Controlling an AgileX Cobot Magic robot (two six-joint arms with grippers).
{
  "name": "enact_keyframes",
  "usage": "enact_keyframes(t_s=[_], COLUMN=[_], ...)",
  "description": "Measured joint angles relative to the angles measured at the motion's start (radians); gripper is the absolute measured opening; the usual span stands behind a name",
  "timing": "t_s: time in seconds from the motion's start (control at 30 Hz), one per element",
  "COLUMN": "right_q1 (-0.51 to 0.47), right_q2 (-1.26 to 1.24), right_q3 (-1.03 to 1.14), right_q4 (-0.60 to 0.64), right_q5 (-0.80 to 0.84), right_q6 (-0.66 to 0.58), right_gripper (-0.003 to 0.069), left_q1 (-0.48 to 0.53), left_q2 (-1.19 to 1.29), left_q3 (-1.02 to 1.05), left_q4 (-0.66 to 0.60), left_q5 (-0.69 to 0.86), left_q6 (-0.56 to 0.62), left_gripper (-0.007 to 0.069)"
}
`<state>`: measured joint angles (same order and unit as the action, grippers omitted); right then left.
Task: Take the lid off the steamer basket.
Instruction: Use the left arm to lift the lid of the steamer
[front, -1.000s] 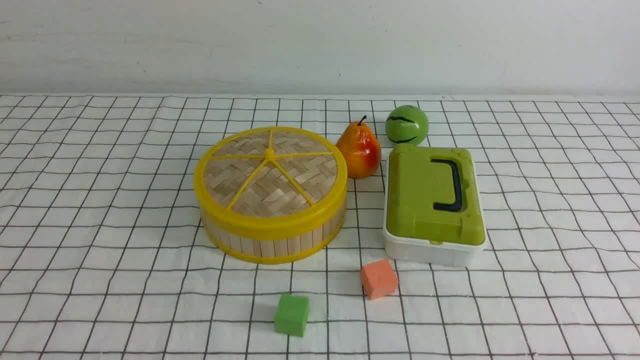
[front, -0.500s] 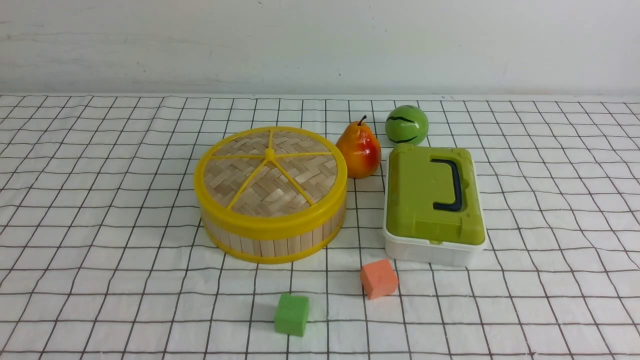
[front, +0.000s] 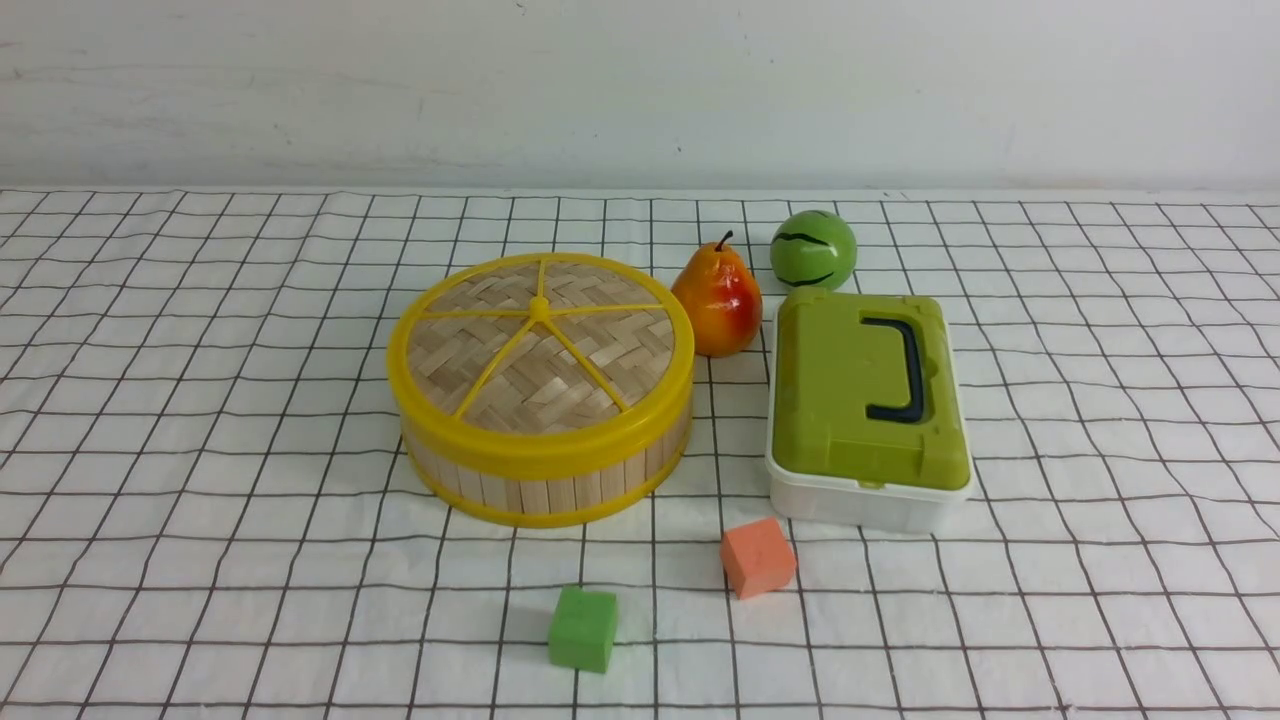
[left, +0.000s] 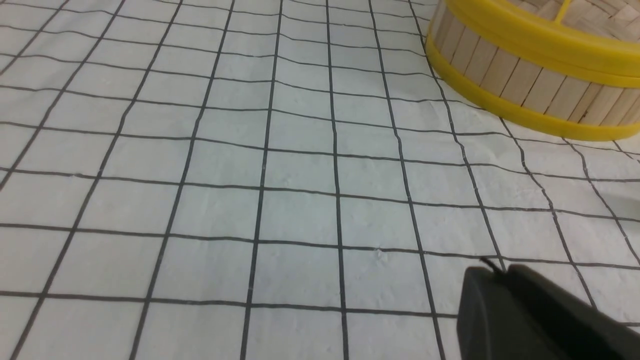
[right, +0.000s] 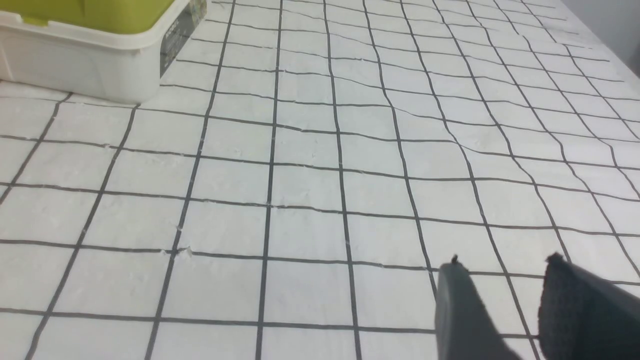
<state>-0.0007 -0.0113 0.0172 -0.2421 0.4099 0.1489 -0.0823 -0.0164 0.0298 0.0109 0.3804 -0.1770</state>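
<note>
Where woven lid (front: 540, 345) caps slatted basket (front: 545, 490), both round

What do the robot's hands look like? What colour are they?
Each hand is two flat, blocky fingers. The left hand looks black, with a thin wisp at its tip. The right hand is dark grey, one finger rough-faced. The arms are out of sight.
</note>
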Motion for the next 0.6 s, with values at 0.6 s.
enact_keyframes(t_s=[0.6], right_q1=[0.0], right_q2=[0.0], right_q3=[0.0], right_q4=[0.0], right_q5=[0.0], right_q6=[0.0], right_gripper=[0.024], left_q1=[0.0], left_q2=[0.0], left_q3=[0.0], left_q4=[-0.011], left_q5=[-0.136], left_q6=[0.0], left_gripper=[0.0048])
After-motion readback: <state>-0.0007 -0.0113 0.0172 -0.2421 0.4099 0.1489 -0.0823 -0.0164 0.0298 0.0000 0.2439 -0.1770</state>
